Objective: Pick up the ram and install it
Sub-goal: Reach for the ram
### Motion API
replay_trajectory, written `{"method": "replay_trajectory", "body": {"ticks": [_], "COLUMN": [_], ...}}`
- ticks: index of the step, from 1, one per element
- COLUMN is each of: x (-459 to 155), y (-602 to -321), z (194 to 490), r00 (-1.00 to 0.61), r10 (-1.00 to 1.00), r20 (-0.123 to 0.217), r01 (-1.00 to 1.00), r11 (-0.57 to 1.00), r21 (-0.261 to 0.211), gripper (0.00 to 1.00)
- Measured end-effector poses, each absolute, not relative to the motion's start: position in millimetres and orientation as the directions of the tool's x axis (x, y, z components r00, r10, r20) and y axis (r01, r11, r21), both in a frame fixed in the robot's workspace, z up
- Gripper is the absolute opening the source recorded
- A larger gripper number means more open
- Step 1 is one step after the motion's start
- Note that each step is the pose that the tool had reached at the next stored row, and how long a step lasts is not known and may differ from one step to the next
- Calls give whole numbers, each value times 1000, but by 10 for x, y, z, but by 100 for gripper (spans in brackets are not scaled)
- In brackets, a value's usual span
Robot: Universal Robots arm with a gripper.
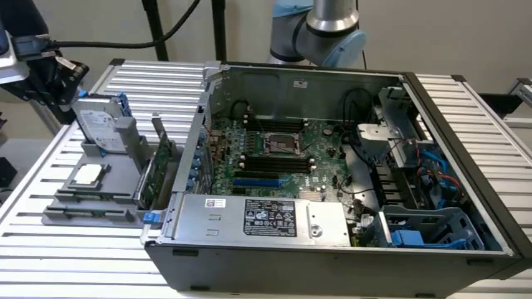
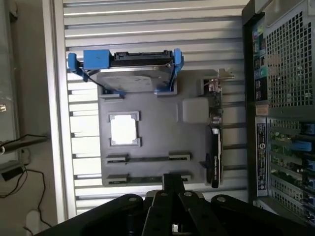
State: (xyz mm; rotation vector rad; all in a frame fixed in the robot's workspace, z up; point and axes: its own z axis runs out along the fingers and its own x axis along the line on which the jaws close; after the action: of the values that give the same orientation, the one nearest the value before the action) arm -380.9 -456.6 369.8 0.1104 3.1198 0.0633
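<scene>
Gripper (image 2: 173, 183) is held over the tray (image 2: 157, 135) edge, nearest the ram (image 2: 147, 178). The ram is seated edge-on in the tray's end holder. Contact can't be told, but the jaws are closed. In the exterior view the tray is set at 9 o'clock of the open case (image 1: 249, 268). Drive (image 2: 130, 78), CPU (image 2: 123, 130) and card (image 2: 215, 162) are racked on the same tray. Black slots (image 1: 273, 163) are seen mid-board inside the case.
</scene>
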Motion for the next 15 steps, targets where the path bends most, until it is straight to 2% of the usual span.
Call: {"method": "replay_trajectory", "body": {"ticks": [15], "x": [-3990], "y": [-4595], "z": [3573], "r00": [-997], "r10": [70], "r20": [-18], "r01": [70], "r11": [997], "r21": [27], "gripper": [0]}}
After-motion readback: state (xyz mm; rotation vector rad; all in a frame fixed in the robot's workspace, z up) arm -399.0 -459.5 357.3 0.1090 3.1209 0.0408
